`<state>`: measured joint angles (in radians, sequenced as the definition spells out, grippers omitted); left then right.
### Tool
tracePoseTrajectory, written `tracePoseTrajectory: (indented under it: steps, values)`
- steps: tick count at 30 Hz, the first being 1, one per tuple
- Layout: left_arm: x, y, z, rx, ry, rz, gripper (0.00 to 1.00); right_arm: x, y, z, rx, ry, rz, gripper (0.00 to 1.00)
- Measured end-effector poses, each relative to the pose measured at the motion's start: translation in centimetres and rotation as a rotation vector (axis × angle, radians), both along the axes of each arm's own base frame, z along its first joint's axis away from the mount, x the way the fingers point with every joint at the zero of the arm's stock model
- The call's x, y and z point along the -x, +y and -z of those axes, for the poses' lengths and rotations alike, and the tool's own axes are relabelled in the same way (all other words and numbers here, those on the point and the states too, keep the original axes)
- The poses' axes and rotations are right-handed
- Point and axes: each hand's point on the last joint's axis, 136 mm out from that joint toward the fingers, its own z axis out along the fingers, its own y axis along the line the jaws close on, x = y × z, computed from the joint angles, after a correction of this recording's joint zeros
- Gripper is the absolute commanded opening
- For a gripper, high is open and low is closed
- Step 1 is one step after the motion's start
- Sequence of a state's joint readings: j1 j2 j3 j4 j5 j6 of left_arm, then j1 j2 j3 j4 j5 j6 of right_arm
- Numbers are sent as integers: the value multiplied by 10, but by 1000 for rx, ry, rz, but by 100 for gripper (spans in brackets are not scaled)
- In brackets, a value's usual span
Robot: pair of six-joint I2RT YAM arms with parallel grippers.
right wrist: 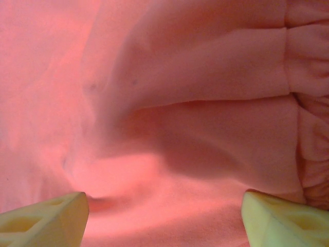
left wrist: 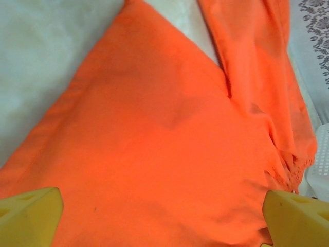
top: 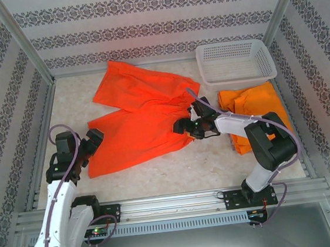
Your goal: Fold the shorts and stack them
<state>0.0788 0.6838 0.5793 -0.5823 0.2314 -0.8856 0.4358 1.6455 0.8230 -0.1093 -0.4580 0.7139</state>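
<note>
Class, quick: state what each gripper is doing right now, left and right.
Left gripper: open, above the orange shorts, holding nothing.
Right gripper: open over the same shorts, nothing gripped.

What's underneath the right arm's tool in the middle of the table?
Bright orange shorts lie spread beneath the right tool, whose fingers stand open over the cloth. The pale table shows around them; whatever lies under the shorts is covered.
</note>
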Motion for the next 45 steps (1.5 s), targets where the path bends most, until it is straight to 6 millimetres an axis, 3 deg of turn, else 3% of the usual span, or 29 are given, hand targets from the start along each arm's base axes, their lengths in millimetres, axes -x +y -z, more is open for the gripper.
tracePoseTrajectory:
  steps: [11, 20, 26, 31, 45]
  values:
    - [79, 5, 39, 87, 261, -191, 82, 6, 7, -9, -26, -8, 19, 80]
    - [104, 8, 87, 83, 503, -249, 73, 11, 0, -35, -56, -77, 48, 84]
    - [99, 10, 107, 85, 499, -266, 59, 12, -11, -61, -84, -155, 76, 84]
    - [90, 11, 122, 89, 467, -270, 49, 14, -24, -66, -90, -175, 109, 85]
    - [52, 15, 113, 84, 310, -263, 0, 34, -39, -55, -31, -187, 63, 82]
